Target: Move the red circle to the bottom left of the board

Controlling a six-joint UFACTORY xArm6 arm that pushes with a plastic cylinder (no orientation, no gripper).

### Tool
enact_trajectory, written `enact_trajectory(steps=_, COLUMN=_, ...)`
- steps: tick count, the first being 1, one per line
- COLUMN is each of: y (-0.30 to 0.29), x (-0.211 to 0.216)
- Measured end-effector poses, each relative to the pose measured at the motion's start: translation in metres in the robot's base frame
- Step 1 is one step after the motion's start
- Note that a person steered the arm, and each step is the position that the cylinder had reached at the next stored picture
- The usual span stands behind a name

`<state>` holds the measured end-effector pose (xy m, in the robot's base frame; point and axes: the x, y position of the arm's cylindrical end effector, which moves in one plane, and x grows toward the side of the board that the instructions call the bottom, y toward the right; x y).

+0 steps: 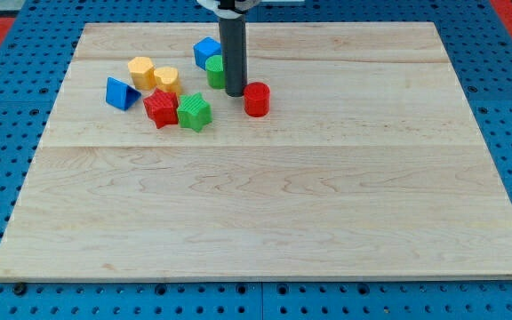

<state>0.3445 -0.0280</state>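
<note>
Red circle (257,99) sat in the board's (327,222) upper half, left of centre, apart from the cluster. My tip (235,93) stood just left of it; contact unclear. No fingers on this rod, so no open/closed state. Green cylinder (214,69) and blue cube (205,51) sat by the rod. Further left we saw green star (195,112), red star (160,108), two yellow blocks (141,70) (166,79), blue triangle (121,93). Lower half and right side lay bare wood.

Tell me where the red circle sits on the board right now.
The red circle sits in the board's upper half, slightly left of centre, just right of my tip and apart from the cluster of blocks to the view's left.
</note>
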Motion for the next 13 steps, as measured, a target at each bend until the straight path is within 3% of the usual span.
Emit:
enact_trajectory(steps=4, y=0.01, x=0.001)
enact_trajectory(steps=5, y=0.058, x=0.019)
enact_trajectory(steps=6, y=0.063, x=0.043)
enact_trajectory(steps=9, y=0.17, x=0.064)
enact_trajectory(steps=10, y=0.116, x=0.118)
enact_trajectory(steps=11, y=0.012, x=0.122)
enact_trajectory(steps=13, y=0.091, x=0.047)
